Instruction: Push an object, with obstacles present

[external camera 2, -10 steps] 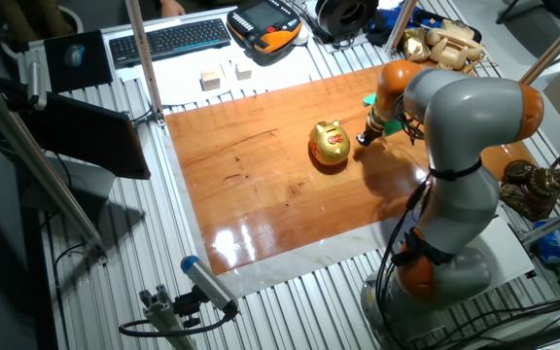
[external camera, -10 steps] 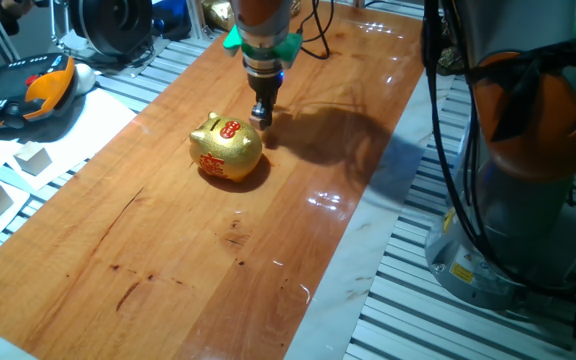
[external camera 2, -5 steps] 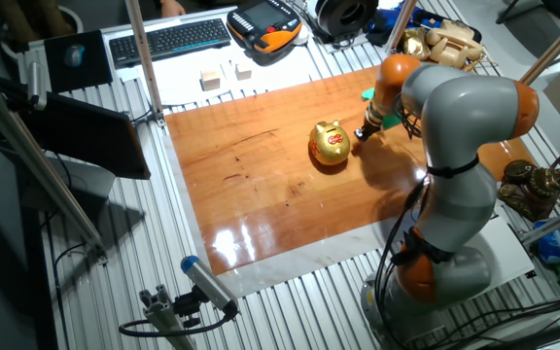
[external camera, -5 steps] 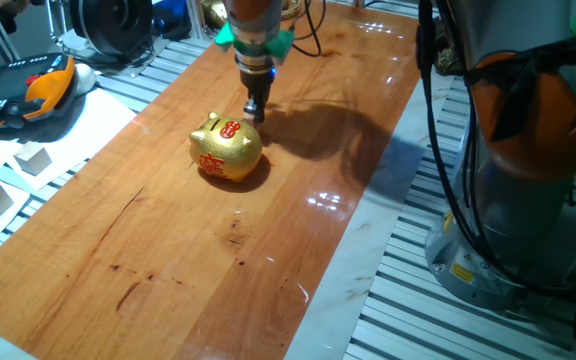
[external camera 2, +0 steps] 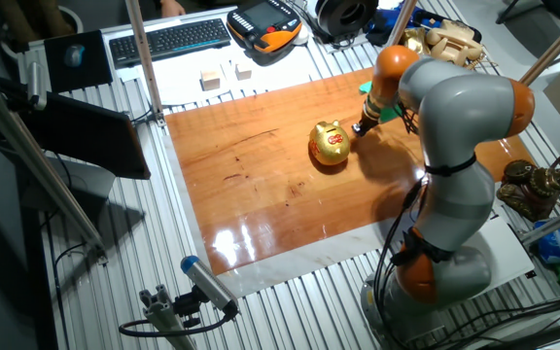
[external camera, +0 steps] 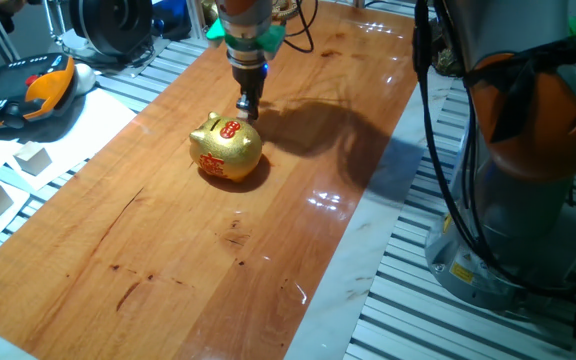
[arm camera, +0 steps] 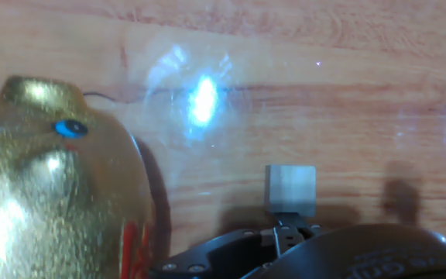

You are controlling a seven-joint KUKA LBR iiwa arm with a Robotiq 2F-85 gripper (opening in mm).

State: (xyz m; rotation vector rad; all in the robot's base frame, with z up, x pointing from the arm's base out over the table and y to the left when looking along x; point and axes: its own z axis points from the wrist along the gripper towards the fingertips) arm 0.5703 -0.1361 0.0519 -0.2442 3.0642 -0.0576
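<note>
Gripper [external camera: 247,108] is down low at the table [external camera: 298,230], just behind the gold piggy bank [external camera: 226,148]. In the hand view the fingertips are in sight, with the pig [arm camera: 56,186] close alongside. Jaws appear closed together, gripping nothing.

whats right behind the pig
Behind the pig the pincer stands low over the table. The hand view shows its tip, apart from the pig. In both fixed views the cubes lie on the white sheet.
</note>
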